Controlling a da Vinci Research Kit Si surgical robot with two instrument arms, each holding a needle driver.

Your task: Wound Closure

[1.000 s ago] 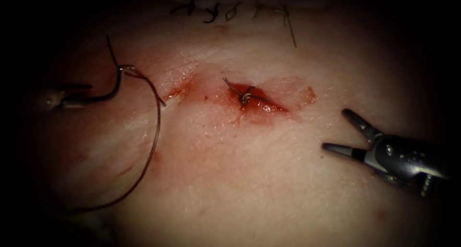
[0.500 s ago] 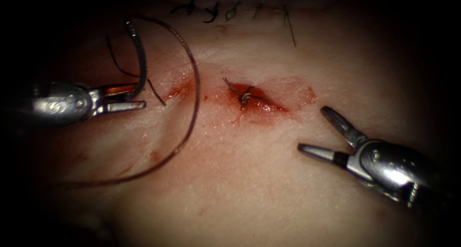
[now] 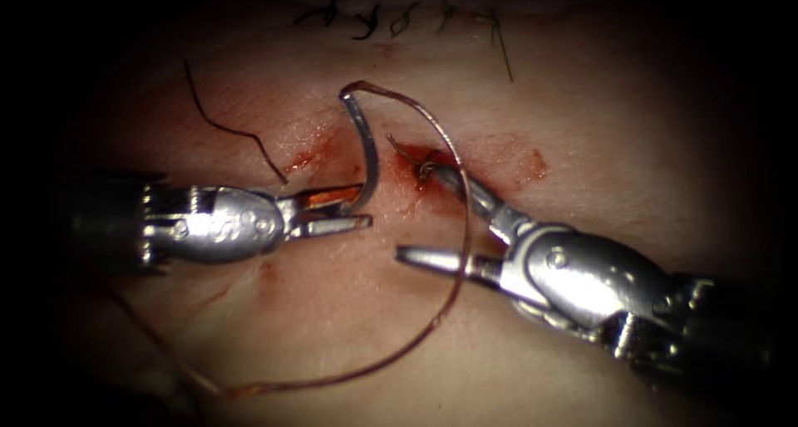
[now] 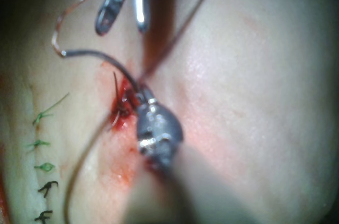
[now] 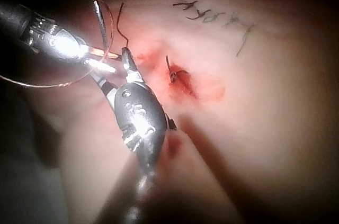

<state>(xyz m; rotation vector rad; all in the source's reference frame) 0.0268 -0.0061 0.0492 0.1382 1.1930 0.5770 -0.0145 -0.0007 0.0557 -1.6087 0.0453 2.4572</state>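
Pale pork tissue (image 3: pixel 582 128) bears a red-stained cut (image 3: pixel 432 174) with a knotted stitch; the left wrist view adds green stitches (image 4: pixel 45 167) beside it. Silver right tool (image 3: pixel 416 215), jaws apart and empty, has advanced to the cut since earlier. Silver left tool (image 3: pixel 357 209), moved rightward, clamps the curved steel needle (image 3: pixel 366 149) near its lower end, clear of tissue, brown thread (image 3: pixel 453 252) trailing.

Tissue (image 3: pixel 399 327) pale pink-beige, glossy. Red fluid (image 3: pixel 453 178) bright red around the cut (image 3: pixel 332 153), fading to pink smears. Needle (image 3: pixel 366 157) dull steel grey. Thread (image 3: pixel 453 252) reddish-brown, coppery. Left gripper (image 3: pixel 353 209) and right gripper (image 3: pixel 420 215) polished silver, shafts dark. Row of older stitches (image 3: pixel 391 16) black, green in the left wrist view.
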